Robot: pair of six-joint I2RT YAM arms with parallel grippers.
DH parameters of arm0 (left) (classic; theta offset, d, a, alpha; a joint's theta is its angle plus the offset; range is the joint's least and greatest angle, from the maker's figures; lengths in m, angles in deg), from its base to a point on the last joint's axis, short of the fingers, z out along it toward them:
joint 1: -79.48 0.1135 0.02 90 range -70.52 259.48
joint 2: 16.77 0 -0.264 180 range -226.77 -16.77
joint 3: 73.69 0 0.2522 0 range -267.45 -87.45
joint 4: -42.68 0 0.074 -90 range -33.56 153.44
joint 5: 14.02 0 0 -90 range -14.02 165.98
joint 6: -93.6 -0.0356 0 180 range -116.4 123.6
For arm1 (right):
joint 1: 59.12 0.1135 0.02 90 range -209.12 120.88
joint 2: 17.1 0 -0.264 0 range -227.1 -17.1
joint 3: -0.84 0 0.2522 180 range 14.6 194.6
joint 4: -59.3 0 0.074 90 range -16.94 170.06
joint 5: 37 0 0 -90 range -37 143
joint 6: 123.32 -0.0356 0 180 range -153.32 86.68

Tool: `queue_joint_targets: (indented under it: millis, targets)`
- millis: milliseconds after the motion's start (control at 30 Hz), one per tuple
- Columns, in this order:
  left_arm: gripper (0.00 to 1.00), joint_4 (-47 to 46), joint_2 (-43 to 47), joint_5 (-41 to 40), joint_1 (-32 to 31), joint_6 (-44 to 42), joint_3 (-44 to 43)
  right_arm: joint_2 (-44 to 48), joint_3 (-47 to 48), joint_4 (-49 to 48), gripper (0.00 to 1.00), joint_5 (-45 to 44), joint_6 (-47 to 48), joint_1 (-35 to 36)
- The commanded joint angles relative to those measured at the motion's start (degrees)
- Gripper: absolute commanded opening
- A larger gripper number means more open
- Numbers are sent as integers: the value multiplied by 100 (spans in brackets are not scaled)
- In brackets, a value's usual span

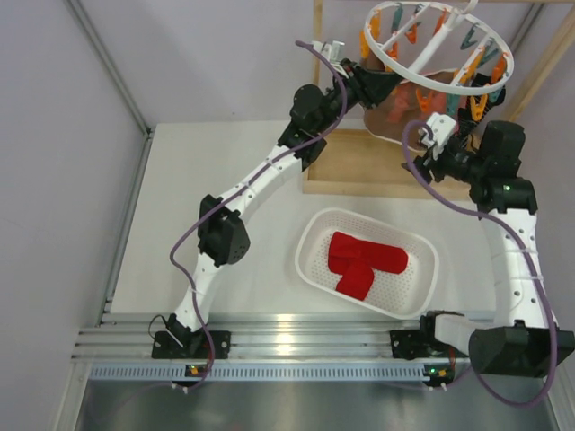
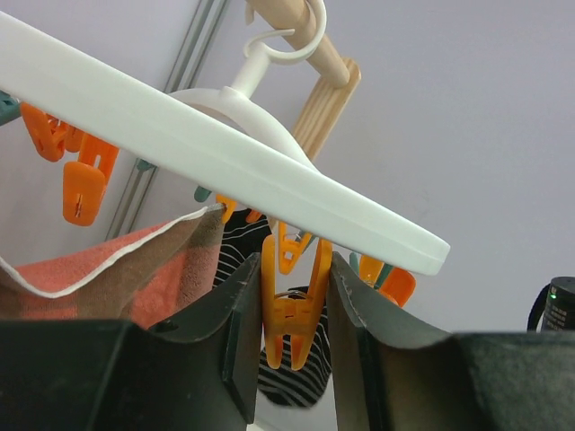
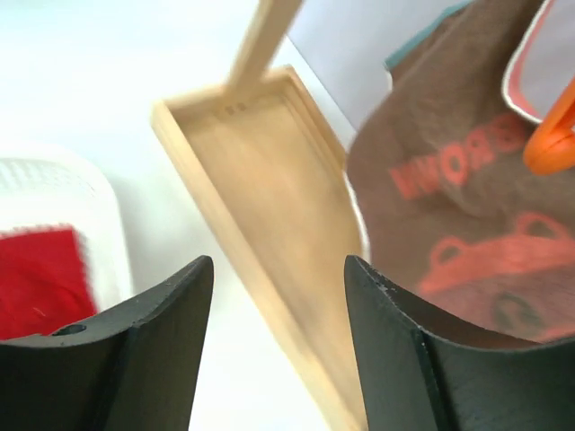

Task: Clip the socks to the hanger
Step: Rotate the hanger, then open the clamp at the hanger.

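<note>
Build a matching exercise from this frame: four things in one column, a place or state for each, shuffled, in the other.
Column one
1. red socks
2. striped sock
3. left claw
4. right claw

Column two
A. open, nothing between its fingers
B. hanging below the hanger
C. lying in the basket
D. closed on an orange clip

Pairs: 1-C, 2-B, 3-D, 4-A

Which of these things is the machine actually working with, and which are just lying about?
In the job: red socks, striped sock, hanger, orange clip, left pincer squeezing that clip.
Just about: white basket, wooden frame, brown printed cloth.
</note>
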Motion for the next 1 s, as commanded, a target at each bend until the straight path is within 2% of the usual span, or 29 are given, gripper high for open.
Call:
queue_joint_targets:
  millis: [0, 33, 100, 133, 267, 367, 467, 767, 967]
  targets:
    - [17, -444, 234, 6, -80, 105, -7, 117, -98, -853, 59, 549, -2049, 295]
    - [17, -436, 226, -3, -80, 113, -16, 248, -230, -1719, 58, 452, -2583, 365]
    - [17, -444, 226, -29, -106, 113, -16, 346, -652, -2584, 51, -221, -3043, 699]
    - [17, -436, 226, -38, -115, 122, -7, 381, -766, -3328, 50, -400, -3367, 769]
    - [17, -427, 252, -47, -133, 157, -7, 128, -1092, -4956, 47, -1331, -4011, 1059]
    - [16, -418, 261, -56, -133, 166, 11, -57, -1127, -5540, 47, -1728, -4030, 1200]
    - [16, -418, 261, -47, -141, 175, 19, -330, -1005, -5909, 46, -2159, -3880, 1341]
    - [15, -409, 270, -3, -141, 236, 81, -752, -627, -6183, 38, -2625, -3652, 1473]
    - [15, -427, 278, -12, -159, 254, 125, -761, -556, -6306, 37, -2416, -3704, 1473]
